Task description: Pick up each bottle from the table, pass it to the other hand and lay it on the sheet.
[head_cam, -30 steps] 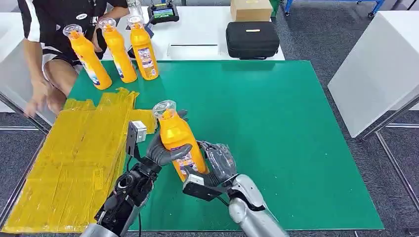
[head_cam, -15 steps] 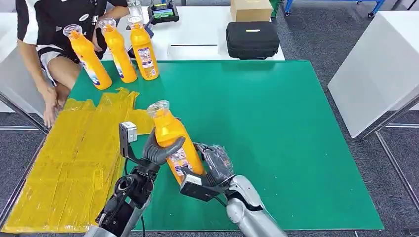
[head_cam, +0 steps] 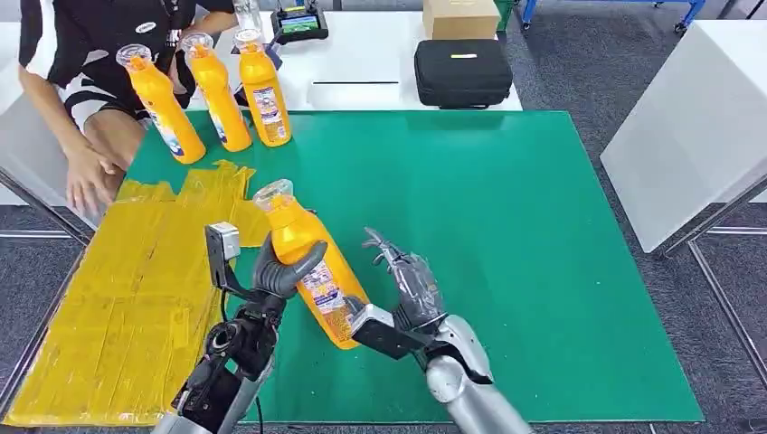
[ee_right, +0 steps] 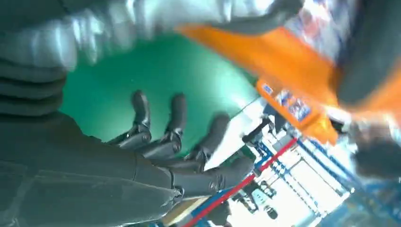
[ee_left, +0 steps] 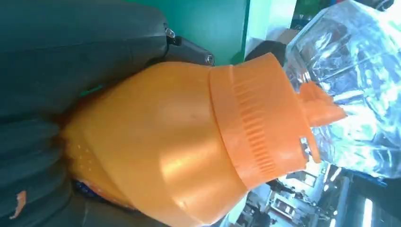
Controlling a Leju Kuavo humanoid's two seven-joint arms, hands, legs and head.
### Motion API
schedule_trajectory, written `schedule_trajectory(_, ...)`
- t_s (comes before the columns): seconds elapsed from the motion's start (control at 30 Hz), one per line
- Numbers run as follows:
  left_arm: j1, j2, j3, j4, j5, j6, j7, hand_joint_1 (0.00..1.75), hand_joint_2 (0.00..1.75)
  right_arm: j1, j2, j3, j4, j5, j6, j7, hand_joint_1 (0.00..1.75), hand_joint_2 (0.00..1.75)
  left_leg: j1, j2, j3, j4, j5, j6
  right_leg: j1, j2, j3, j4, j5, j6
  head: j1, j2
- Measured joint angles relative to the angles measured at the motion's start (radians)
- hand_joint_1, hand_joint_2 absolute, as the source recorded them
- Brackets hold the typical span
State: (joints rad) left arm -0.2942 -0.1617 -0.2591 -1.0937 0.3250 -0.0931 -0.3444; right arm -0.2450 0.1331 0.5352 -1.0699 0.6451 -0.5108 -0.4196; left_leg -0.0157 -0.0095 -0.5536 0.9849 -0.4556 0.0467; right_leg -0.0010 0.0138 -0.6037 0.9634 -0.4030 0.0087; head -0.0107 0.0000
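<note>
One bottle [head_cam: 307,267] tilts in the left hand [head_cam: 282,268], beside the spread right hand [head_cam: 407,282].

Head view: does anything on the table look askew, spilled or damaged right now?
No spill or damage shows. The yellow sheet looks rough, with ragged, uneven edges at its far end. The held bottle tilts, gripped by the left hand, while the right hand is open beside it. Three bottles stand upright at the far edge.

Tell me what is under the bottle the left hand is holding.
Under the held bottle lies the green mat, beside the yellow sheet. The left hand grips it; the mat directly beneath is bare.
</note>
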Motion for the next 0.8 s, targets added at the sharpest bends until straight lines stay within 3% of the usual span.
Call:
schedule_trajectory(0.33,0.010,0.000,0.006,-0.041,-0.092,0.126,-0.059,1.75,1.75,0.039,-0.021,-0.045,-0.145,-0.098,0.020,-0.019,0.00,1.75,0.000,0.001,0.000,0.000,0.000,0.000,0.000,0.000,0.000,0.000,0.000,0.000,0.000,0.000)
schedule_trajectory(0.6,0.053,0.000,0.029,-0.171,-0.594,0.675,-0.247,1.75,1.75,0.113,-0.041,-0.053,-0.362,-0.252,0.018,-0.042,0.00,1.75,0.000,0.001,-0.001,0.000,0.000,0.000,0.000,0.000,-0.001,0.000,0.000,0.000,0.000,0.000)
schedule_trajectory(0.73,0.056,0.000,0.030,-0.206,-0.683,0.751,-0.255,1.75,1.75,0.122,-0.050,-0.060,-0.438,-0.277,0.021,-0.042,0.00,1.75,0.000,0.001,-0.001,0.000,0.000,0.000,0.000,0.000,-0.001,0.000,0.000,0.000,0.000,0.000)
schedule_trajectory(0.8,0.061,-0.010,0.054,-0.221,-0.855,0.780,-0.286,1.75,1.75,0.125,-0.055,-0.061,-0.459,-0.305,0.020,-0.058,0.00,1.75,0.000,0.001,-0.001,0.000,0.000,0.000,0.000,0.000,-0.001,0.000,0.000,0.000,0.000,0.000)
